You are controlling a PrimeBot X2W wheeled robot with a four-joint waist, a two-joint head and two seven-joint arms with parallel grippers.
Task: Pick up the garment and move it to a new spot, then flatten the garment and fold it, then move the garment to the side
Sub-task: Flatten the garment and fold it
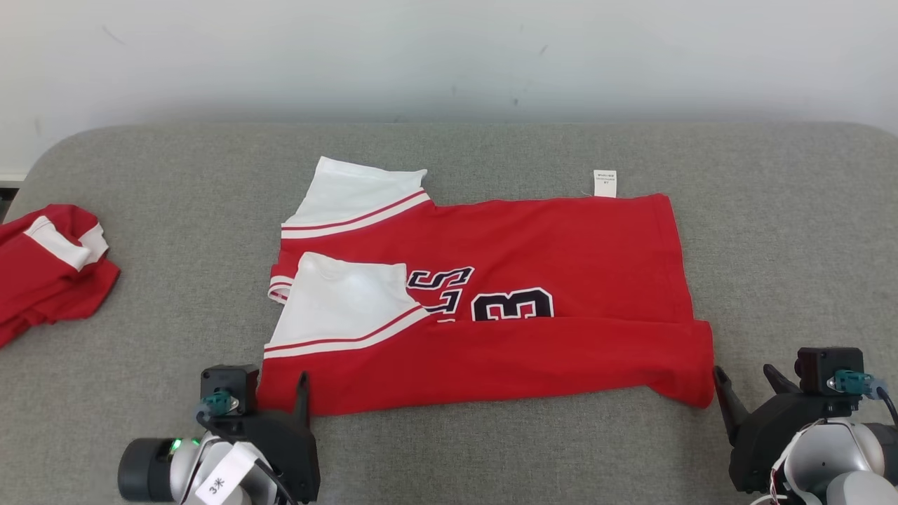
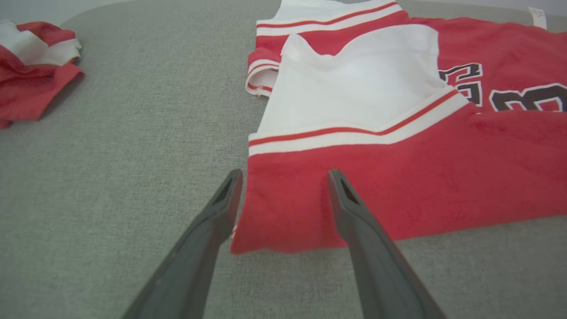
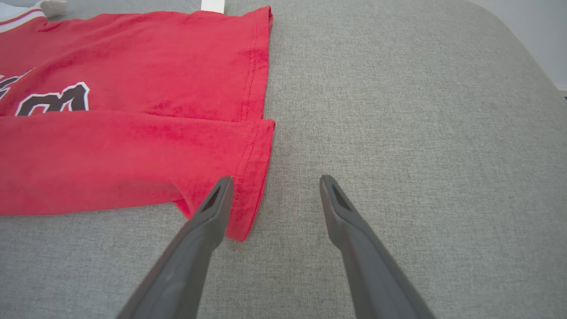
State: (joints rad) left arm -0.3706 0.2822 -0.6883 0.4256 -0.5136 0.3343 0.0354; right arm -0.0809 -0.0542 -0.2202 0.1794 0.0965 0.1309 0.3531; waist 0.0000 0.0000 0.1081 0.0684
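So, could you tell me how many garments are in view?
2: one red jersey spread at the centre, one crumpled red garment at the far left, partly cropped.

Grey fabric-covered worktop [image 1: 772,245], rounded at the corners, stretches right across the frame. Dead centre lies the red garment [image 1: 561,245], spread flat, white sleeves at its left end pointing to the back, its lower strip folded up over the bottom of the dark number. A small white tag [image 1: 605,183] pokes out along its top edge. Far left, a second red-and-white garment [image 1: 42,273] sits crumpled at the worktop's edge, well apart.
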